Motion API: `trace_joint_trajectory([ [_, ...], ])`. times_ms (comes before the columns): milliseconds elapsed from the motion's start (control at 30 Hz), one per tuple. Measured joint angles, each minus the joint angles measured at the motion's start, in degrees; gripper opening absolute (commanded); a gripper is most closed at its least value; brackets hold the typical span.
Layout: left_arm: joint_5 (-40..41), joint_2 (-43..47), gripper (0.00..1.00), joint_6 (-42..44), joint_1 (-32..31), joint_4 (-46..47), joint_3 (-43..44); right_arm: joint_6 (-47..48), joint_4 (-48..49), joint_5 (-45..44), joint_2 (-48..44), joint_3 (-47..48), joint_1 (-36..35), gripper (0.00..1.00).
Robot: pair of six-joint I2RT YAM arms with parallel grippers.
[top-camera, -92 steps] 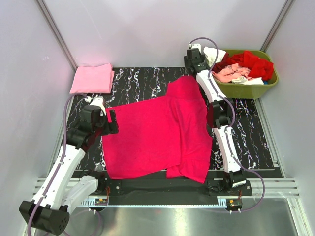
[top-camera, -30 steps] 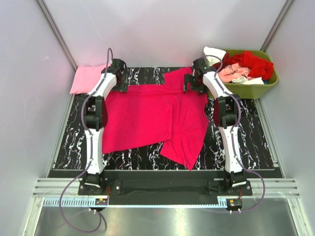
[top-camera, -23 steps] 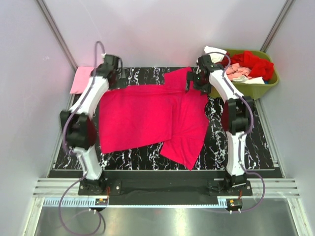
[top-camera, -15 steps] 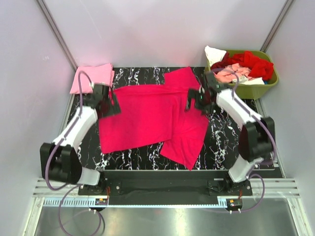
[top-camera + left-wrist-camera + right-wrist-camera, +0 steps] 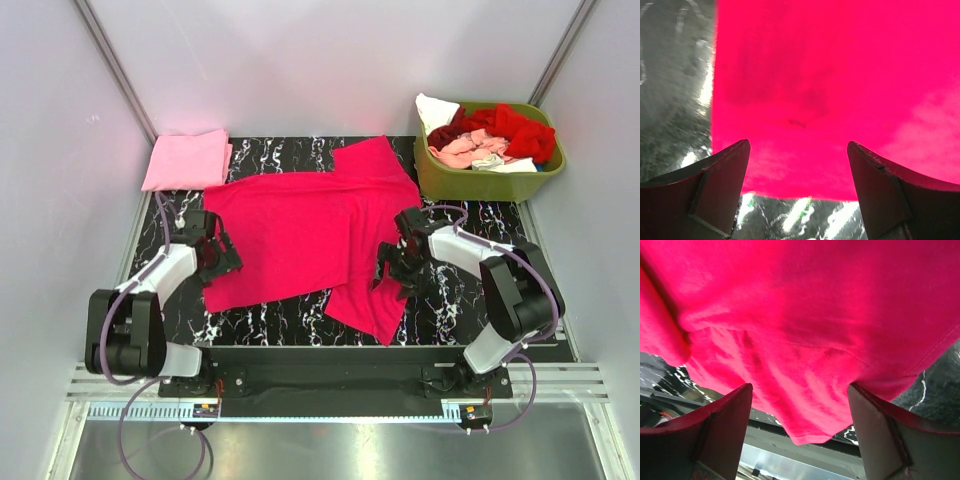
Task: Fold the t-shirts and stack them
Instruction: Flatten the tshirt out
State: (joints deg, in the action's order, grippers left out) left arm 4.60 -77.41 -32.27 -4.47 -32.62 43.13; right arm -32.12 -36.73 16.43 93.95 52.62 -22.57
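Plain white walls (image 5: 320, 60) close in a desk (image 5: 500, 290) topped in glossy black with white marble veins. Far left corner: a light pink t-shirt (image 5: 187, 160), folded into a neat, soft square. Nearer along the left edge, the left gripper (image 5: 216, 258) hangs low, fingers (image 5: 720, 185) wide apart and empty, over the near left corner of the magenta t-shirt (image 5: 300, 225). That shirt lies spread across the middle of the desk. It is fuzzy knit cloth, flat on the left, with its right part doubled over in rumpled folds and one sleeve pointing to the far edge. At its right side the right gripper (image 5: 388, 270) stands apart too, clamping nothing, with cloth bunched just ahead. Far right corner: an olive plastic basket (image 5: 480, 185), with red, salmon and white t-shirts (image 5: 495, 135) heaped inside
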Motion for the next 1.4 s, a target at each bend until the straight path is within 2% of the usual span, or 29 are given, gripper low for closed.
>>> trace_joint_trajectory([
  [67, -0.13, -1.92, 0.84, -0.35, 1.79, 0.28, 0.00, -0.07, 0.68, 0.44, 0.11, -0.04, 0.52, 0.83],
  [233, 0.26, -5.35, 0.83, -0.61, 4.26, -0.17, 0.57, -0.22, 1.64, 3.74, 0.39, -0.57, 6.08, 0.99],
  [267, 0.39, -5.68, 0.82, -0.57, 4.46, -0.28, 0.79, -0.31, 1.53, 4.20, 0.37, -0.66, 7.67, 1.00],
  [367, 0.44, -6.91, 0.82, -0.57, 5.46, -1.01, 1.92, -0.31, 1.53, 4.24, -0.35, -1.22, 11.47, 1.00],
  [667, 3.96, -8.96, 0.82, 1.97, 11.78, -6.93, 9.03, -0.83, 0.85, 2.03, -1.27, -1.75, 15.65, 1.00],
  [800, 5.38, -8.92, 0.82, 3.82, 12.13, -8.22, 12.72, -0.72, 0.02, 0.61, -1.01, -1.05, 18.95, 1.00],
  [1000, 6.73, -8.41, 0.81, 5.75, 12.13, -9.77, 12.98, -0.07, -1.27, -3.91, -0.85, 0.17, 19.54, 1.00],
  [1167, 3.76, 0.66, 0.82, 5.16, 12.13, -10.32, 9.46, 0.07, -2.40, -9.57, -5.75, -1.40, 20.41, 1.00],
  [1300, 0.52, 12.63, 0.82, 1.92, 12.04, -10.95, 4.28, -1.31, -3.61, -9.68, -15.10, -2.93, 20.50, 1.00],
  [1400, -0.09, 17.99, 0.82, -1.20, 11.65, -12.55, 1.64, -1.66, -4.22, -9.09, -22.05, -3.06, 20.48, 1.00],
])
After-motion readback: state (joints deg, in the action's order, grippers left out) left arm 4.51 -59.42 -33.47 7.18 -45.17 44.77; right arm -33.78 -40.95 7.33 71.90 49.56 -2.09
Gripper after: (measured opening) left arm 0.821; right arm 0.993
